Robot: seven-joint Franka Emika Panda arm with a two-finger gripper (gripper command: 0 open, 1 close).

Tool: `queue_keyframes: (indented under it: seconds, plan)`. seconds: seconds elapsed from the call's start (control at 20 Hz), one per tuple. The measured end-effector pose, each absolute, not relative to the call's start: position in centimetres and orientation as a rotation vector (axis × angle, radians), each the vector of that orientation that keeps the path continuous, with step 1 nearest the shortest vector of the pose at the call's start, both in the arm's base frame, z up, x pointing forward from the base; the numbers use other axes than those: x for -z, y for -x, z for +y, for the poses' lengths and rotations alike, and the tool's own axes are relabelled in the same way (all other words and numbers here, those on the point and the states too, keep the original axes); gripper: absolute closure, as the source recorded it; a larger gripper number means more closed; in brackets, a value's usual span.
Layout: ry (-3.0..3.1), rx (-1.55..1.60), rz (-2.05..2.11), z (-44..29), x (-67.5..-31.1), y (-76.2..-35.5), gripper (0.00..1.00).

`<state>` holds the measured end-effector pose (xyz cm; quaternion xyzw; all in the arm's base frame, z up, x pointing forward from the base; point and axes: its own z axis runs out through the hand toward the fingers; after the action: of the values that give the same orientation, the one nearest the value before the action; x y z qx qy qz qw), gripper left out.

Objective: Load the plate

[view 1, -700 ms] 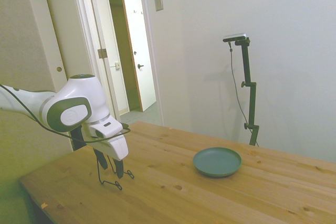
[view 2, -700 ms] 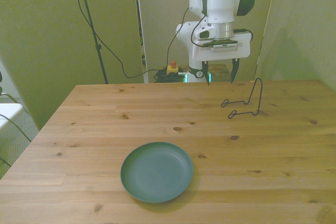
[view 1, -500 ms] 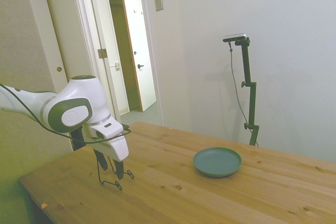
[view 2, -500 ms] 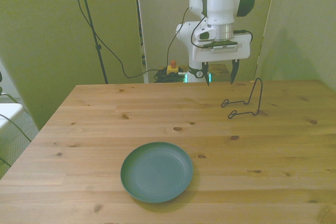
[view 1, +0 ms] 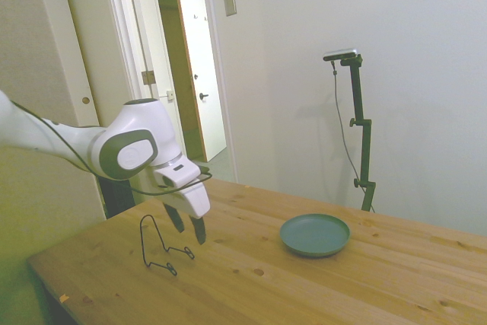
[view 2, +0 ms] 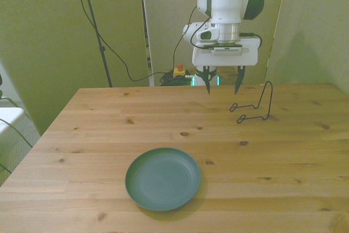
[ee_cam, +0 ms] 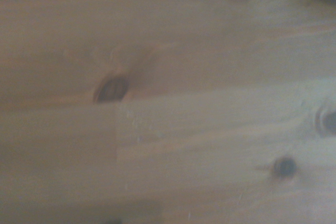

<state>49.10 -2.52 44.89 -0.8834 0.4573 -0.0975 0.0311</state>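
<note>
Currently approaching: fingers (view 2: pixel 209 85) apart, empty, above the wooden table (view 2: pixel 305 156), well apart from the round matte teal plate (view 2: pixel 162 178). Next: descend, grasp the rim, carry to the thin black wire stand (view 2: pixel 255 105).

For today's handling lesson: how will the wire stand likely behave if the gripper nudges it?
The wire stand looks thin and light, so it would probably slide on the smooth table. Its tall upright over small feet suggests it may tip. The gripper hangs open beside it.
</note>
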Motion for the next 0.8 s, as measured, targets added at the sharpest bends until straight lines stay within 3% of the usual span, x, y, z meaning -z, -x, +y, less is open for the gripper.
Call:
queue_keyframes:
  seconds: [0.45,0.8]
  plan:
    - [2.628,0.377,1.601,-6.1,-43.0,-61.9,0.0]
    - [2.648,0.37,1.631,-6.3,-43.7,-65.1,0.0]
